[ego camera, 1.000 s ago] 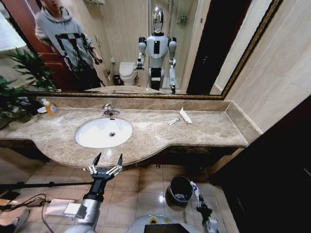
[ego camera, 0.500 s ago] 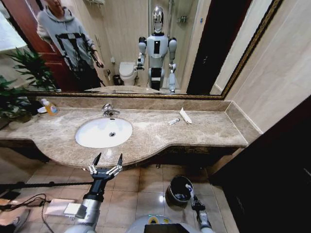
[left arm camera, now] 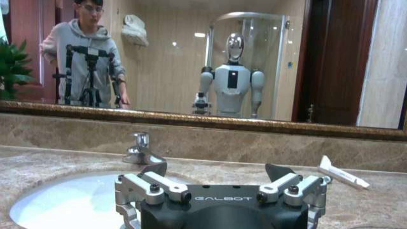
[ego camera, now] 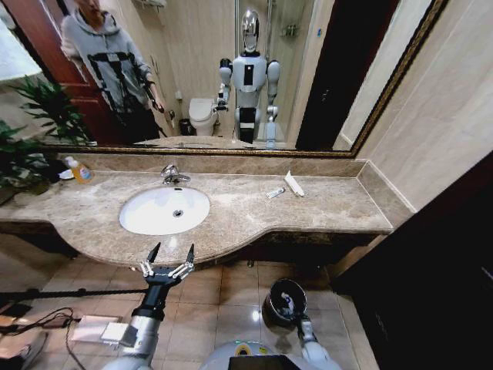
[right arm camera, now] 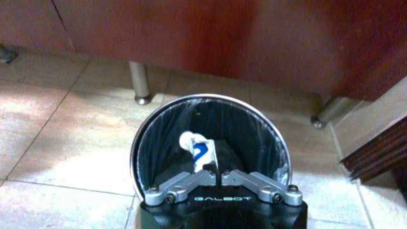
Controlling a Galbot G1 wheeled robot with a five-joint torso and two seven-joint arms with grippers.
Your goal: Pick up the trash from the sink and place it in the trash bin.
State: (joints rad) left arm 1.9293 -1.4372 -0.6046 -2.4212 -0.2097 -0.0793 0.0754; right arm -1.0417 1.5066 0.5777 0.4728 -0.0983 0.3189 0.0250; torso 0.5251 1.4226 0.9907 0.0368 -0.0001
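The white oval sink [ego camera: 146, 220] is set in the beige marble countertop [ego camera: 339, 208], and its basin looks bare. My left gripper [ego camera: 169, 257] hangs open just in front of the counter edge below the sink [left arm camera: 51, 207]; in the left wrist view its fingers [left arm camera: 156, 169] stand wide apart with nothing between them. My right gripper [ego camera: 292, 310] is low over the black trash bin [ego camera: 269, 304] on the floor. It is shut [right arm camera: 219, 173] on a white tube with a blue mark [right arm camera: 202, 151], which points down into the trash bin [right arm camera: 145, 143].
A white tube [ego camera: 293, 183] and a small sachet [ego camera: 275, 193] lie on the counter right of the sink. A chrome faucet [ego camera: 171, 175] stands behind the basin and an orange soap bottle [ego camera: 79, 170] at far left. A dark cabinet [ego camera: 431, 277] flanks the right; cables [ego camera: 46, 320] lie on the floor.
My right gripper has moved leftward with the blue-marked tube, from beside the bin's right rim to over its opening. The left gripper has not moved.
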